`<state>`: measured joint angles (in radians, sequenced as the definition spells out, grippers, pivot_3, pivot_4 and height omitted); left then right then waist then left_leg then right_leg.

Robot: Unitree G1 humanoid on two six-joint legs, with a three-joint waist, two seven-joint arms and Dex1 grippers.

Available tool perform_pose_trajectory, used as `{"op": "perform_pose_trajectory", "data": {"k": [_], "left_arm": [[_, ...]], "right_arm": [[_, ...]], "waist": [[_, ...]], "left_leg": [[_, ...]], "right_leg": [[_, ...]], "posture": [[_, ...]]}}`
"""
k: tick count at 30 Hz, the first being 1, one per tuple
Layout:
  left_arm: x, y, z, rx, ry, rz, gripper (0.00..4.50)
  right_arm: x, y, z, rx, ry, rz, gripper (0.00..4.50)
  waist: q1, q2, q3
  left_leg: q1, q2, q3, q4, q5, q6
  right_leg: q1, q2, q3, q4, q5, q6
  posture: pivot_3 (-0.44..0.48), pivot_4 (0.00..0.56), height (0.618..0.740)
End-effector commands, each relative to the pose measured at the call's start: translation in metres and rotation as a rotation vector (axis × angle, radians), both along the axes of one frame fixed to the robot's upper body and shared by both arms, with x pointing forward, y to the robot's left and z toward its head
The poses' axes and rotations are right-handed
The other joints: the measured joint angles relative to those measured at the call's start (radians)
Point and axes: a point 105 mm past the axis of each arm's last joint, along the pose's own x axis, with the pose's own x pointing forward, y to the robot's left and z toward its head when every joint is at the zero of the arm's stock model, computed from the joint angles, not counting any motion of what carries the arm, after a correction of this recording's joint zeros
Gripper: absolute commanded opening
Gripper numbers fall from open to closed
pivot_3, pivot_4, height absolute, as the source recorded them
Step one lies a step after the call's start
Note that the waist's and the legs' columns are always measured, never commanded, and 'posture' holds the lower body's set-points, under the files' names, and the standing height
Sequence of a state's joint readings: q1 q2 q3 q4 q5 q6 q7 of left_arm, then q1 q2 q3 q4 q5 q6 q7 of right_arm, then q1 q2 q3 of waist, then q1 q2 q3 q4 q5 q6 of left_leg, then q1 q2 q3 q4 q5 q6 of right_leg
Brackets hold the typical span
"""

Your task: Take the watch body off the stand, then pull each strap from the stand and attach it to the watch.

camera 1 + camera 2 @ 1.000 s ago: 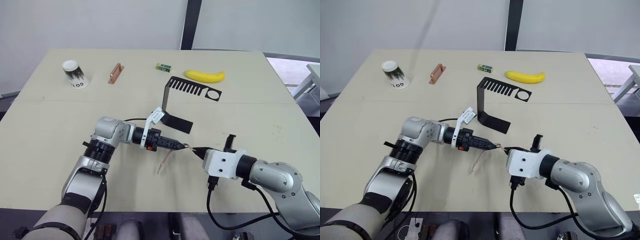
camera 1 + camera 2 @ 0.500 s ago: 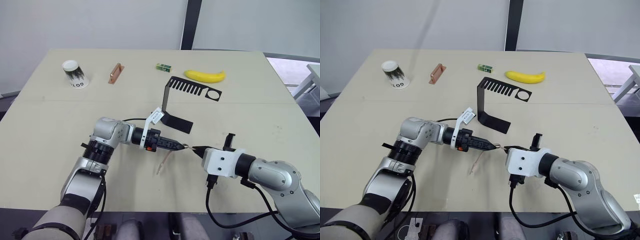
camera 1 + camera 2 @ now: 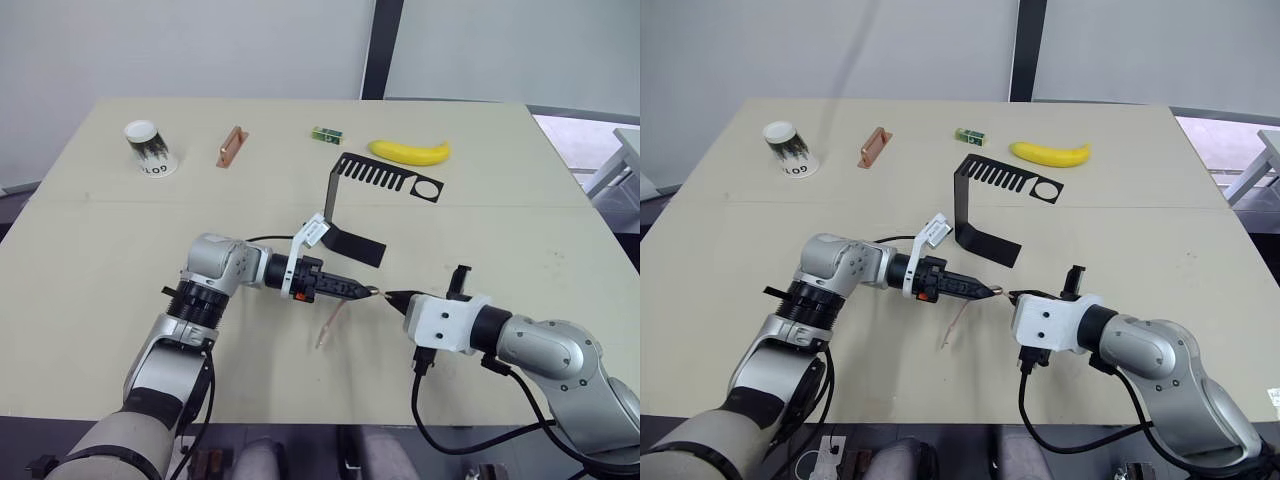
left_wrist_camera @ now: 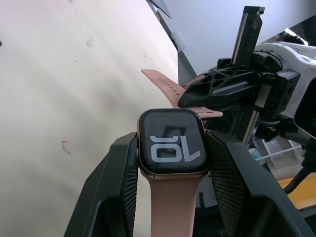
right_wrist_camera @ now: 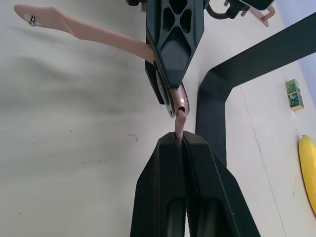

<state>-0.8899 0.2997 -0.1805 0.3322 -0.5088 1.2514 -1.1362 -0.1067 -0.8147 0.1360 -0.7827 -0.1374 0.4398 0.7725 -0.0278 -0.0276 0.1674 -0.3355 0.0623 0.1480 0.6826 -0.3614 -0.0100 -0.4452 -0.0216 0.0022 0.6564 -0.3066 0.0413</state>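
**Second strap tip-to-tip with watch body**

Right gripper [image 5: 181, 143] pinched on the second strap [image 5: 180, 121], long axis in line with its fingers, end touching the watch body [image 4: 171, 142] straight ahead. Left gripper [image 4: 171, 163] clamps that body; first strap [image 3: 328, 325] hangs below. Empty stand [image 3: 362, 190] beyond both grippers; bare table [image 3: 480, 240] around.

The watch body [image 4: 171, 141] with one pink strap [image 3: 329, 323] attached hangs above the table, near the empty stand [image 3: 345, 206].
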Motion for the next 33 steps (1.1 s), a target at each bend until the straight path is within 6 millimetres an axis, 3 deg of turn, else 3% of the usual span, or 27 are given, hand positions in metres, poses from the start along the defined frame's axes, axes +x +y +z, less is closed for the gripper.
{"op": "perform_pose_trajectory", "data": {"k": [1, 33], "left_arm": [[-0.0142, -0.0144, 0.0149, -0.073, -0.020, -0.094, 1.60], [-0.0182, -0.0189, 0.0172, -0.087, -0.020, -0.104, 1.60]], "right_arm": [[-0.0025, 0.0069, 0.0088, 0.013, -0.032, 0.039, 0.00], [0.0011, 0.0052, 0.0037, 0.007, -0.029, 0.031, 0.00]], "waist": [[0.000, 0.000, 0.000], [0.000, 0.000, 0.000]], "left_leg": [[0.000, 0.000, 0.000, 0.000, 0.000, 0.000], [0.000, 0.000, 0.000, 0.000, 0.000, 0.000]], "right_leg": [[0.000, 0.000, 0.000, 0.000, 0.000, 0.000], [0.000, 0.000, 0.000, 0.000, 0.000, 0.000]], "posture": [[0.000, 0.150, 0.740], [0.000, 0.150, 0.740]]}}
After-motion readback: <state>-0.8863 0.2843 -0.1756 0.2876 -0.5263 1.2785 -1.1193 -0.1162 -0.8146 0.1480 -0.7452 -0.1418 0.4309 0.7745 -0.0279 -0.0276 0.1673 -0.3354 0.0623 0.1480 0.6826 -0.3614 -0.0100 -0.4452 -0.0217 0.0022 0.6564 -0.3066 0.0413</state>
